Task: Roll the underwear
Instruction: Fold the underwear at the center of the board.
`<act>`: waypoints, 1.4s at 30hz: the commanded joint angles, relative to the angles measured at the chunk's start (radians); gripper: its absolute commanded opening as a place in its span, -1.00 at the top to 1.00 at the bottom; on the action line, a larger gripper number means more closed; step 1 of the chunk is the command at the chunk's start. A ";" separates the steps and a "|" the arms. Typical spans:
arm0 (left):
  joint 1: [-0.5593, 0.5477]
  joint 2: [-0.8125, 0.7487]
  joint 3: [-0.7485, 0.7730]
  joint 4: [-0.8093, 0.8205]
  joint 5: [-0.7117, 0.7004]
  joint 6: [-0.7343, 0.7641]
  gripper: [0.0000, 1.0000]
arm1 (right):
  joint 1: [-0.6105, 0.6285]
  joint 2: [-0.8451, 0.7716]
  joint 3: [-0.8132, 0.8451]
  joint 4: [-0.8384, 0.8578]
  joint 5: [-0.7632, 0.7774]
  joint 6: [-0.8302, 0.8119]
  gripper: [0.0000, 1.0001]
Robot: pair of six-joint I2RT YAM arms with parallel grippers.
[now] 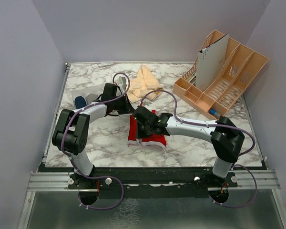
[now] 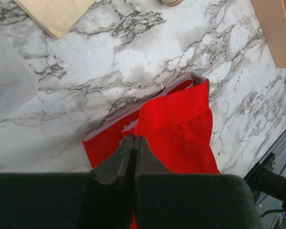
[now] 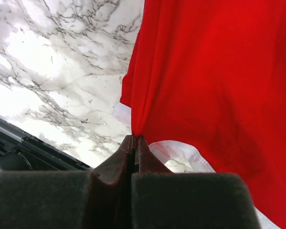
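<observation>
Left gripper (image 2: 134, 140) is clamped shut on a fold of the red underwear (image 2: 181, 129), and the cloth spreads out ahead of its tips and off to the right. Right gripper (image 3: 136, 139) is pinched closed on an edge too, with red fabric bunching up from its tips. Looks like early days: the red pair is folded flat-ish, not a bundle yet. The peach underwear (image 1: 143, 83) lies well beyond both grippers, unrolled, so that's left to do as well.

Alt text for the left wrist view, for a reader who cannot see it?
The left gripper, jaws shut, pinches an edge of the red underwear lying on the marble table. A peach-beige cloth shows at top left.
</observation>
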 commanded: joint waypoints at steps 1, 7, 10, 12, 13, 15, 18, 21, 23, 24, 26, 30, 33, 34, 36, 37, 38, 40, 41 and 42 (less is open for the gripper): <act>0.010 0.050 0.074 -0.062 -0.006 0.071 0.92 | 0.012 0.036 0.032 0.032 -0.057 0.001 1.00; 0.010 0.080 0.107 -0.147 -0.057 0.125 0.87 | 0.012 0.079 0.072 0.057 -0.094 0.000 0.99; 0.010 0.071 0.099 -0.172 -0.101 0.142 0.85 | 0.012 0.097 0.095 0.063 -0.117 -0.011 0.99; 0.010 0.071 0.098 -0.177 -0.106 0.148 0.79 | 0.012 0.105 0.101 0.068 -0.126 -0.013 0.99; 0.010 0.075 0.100 -0.180 -0.104 0.150 0.77 | 0.012 0.108 0.100 0.072 -0.130 -0.013 0.99; 0.010 0.085 0.107 -0.185 -0.101 0.152 0.70 | 0.012 0.122 0.102 0.072 -0.138 -0.014 0.94; 0.010 0.085 0.108 -0.194 -0.108 0.152 0.61 | 0.012 0.129 0.102 0.071 -0.156 -0.022 0.79; 0.010 0.062 0.107 -0.203 -0.123 0.156 0.18 | 0.012 0.109 0.083 0.135 -0.236 -0.055 0.46; 0.010 0.038 0.114 -0.209 -0.121 0.156 -0.02 | 0.010 0.072 0.063 0.221 -0.310 -0.087 0.34; 0.010 0.022 0.117 -0.210 -0.121 0.155 -0.08 | 0.009 0.043 0.048 0.250 -0.323 -0.093 0.20; 0.010 -0.017 0.120 -0.211 -0.117 0.144 -0.24 | 0.001 -0.033 -0.002 0.307 -0.330 -0.105 0.04; 0.010 -0.106 0.105 -0.210 -0.124 0.122 -0.39 | -0.042 -0.196 -0.104 0.269 -0.231 -0.116 0.04; 0.010 -0.197 0.038 -0.217 -0.167 0.077 -0.49 | -0.082 -0.292 -0.190 0.152 -0.084 -0.113 0.17; 0.010 -0.226 -0.007 -0.216 -0.171 0.056 -0.50 | -0.094 -0.315 -0.223 0.129 -0.042 -0.113 0.25; 0.010 -0.288 -0.091 -0.194 -0.163 0.021 -0.52 | -0.113 -0.348 -0.292 0.110 -0.029 -0.116 0.38; 0.008 -0.318 -0.131 -0.190 -0.166 0.011 -0.54 | -0.117 -0.356 -0.334 0.119 -0.046 -0.123 0.41; 0.008 -0.352 -0.168 -0.190 -0.173 0.000 -0.56 | -0.118 -0.358 -0.360 0.127 -0.063 -0.133 0.45; 0.008 -0.418 -0.238 -0.189 -0.182 -0.028 -0.62 | -0.120 -0.347 -0.403 0.143 -0.103 -0.141 0.51; 0.008 -0.452 -0.270 -0.183 -0.178 -0.048 -0.64 | -0.120 -0.338 -0.420 0.159 -0.120 -0.145 0.52; 0.007 -0.485 -0.298 -0.174 -0.170 -0.062 -0.67 | -0.119 -0.327 -0.431 0.173 -0.134 -0.153 0.54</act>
